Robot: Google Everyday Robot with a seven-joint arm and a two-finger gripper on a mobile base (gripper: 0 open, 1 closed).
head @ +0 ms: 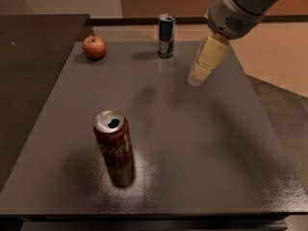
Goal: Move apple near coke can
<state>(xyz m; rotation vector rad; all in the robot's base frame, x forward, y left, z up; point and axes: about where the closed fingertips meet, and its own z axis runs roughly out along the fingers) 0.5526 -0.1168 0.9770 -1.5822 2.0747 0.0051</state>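
Observation:
The apple (94, 47), small, red with yellowish patches, sits at the far left corner of the dark grey table (192, 143). The coke can (114, 146), dark red with white script and an opened silver top, stands upright near the table's front left. My gripper (198, 79) hangs from the arm at the upper right, above the table's far right part, well to the right of the apple and apart from both things. Its cream-coloured fingers (208, 59) point down and to the left.
A slim blue-and-silver can (166, 35) stands upright at the table's far edge, between the apple and my gripper. A dark counter (33, 57) adjoins the table on the left. Tan floor lies beyond the right edge.

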